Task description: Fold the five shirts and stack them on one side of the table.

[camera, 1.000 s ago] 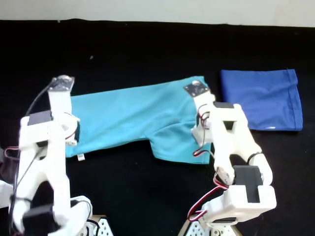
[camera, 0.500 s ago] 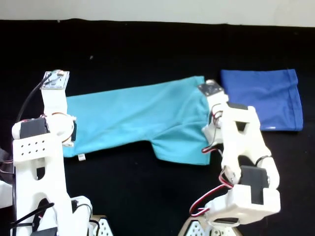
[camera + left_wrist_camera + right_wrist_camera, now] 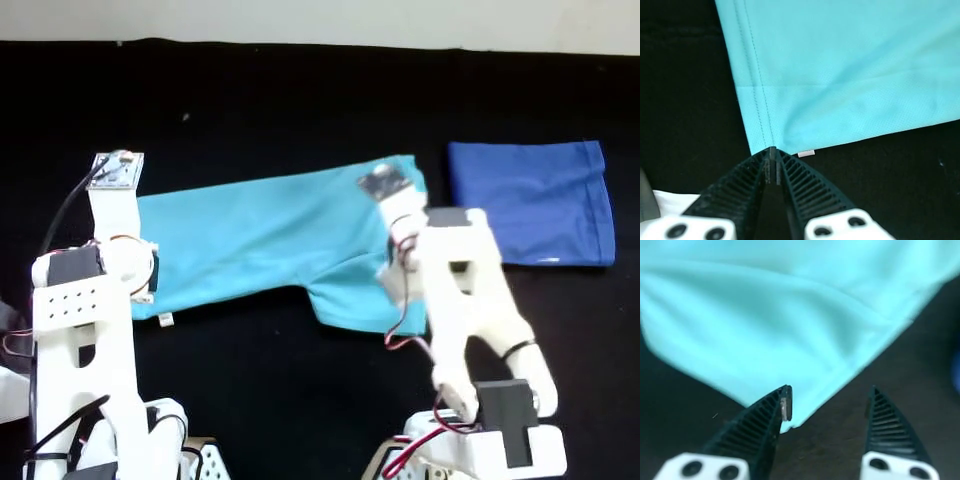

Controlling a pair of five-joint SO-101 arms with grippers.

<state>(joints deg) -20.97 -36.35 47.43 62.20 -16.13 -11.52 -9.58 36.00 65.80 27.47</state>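
Nearest the camera in the high view, the left arm (image 3: 85,330) and the right arm (image 3: 460,290) rise from their bases at the near edge of the black worktop (image 3: 300,100). Both lean forward over a teal shirt (image 3: 270,235).

The left gripper (image 3: 772,150) sits at the shirt's left hem corner. Its fingers (image 3: 790,175) are clenched together with no gap, though whether they pinch the stitched hem right at that corner is hard to make out. A small white tag (image 3: 806,153) lies on the shirt's near edge just beside the fingertips.

The right gripper (image 3: 830,392) hangs over the shirt's right end with its fingers (image 3: 777,407) spread apart and nothing between them. One tip is over the teal cloth and the other over the bare worktop past the shirt's edge.

The teal shirt lies flat across the middle of the worktop, its long body slanting up toward the right, with a sleeve-like flap jutting toward the near side at the right end. Farther right, close by but not touching, a folded blue shirt (image 3: 530,200) lies as a neat rectangle.
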